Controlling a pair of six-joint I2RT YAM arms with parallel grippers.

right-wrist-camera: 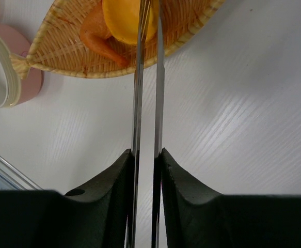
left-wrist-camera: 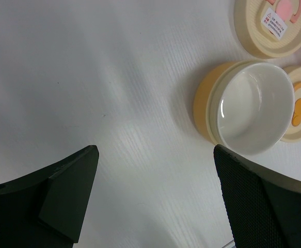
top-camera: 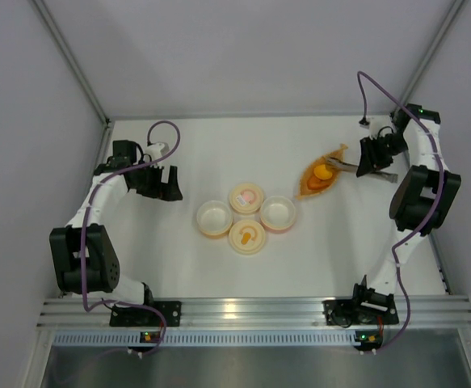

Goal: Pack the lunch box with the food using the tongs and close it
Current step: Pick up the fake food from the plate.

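Right arm folded at the table's far right, wrist turned leftward. My right gripper (right-wrist-camera: 146, 155) was pinched narrow on the tongs (right-wrist-camera: 137, 93), whose two arms ran nearly together over the rim of the woven leaf dish (right-wrist-camera: 62, 57) and across the yellow ball (right-wrist-camera: 120, 20). The orange piece (right-wrist-camera: 96, 39) lay beside the ball in the dish. Left arm bent at the left side, my left gripper (left-wrist-camera: 154, 152) spread wide and holding nothing above the table (left-wrist-camera: 88, 77), facing the open yellow tub (left-wrist-camera: 204, 106); the pink tub (top-camera: 278, 213) was also open, both lids (top-camera: 247, 198) lying off beside them mid-table.
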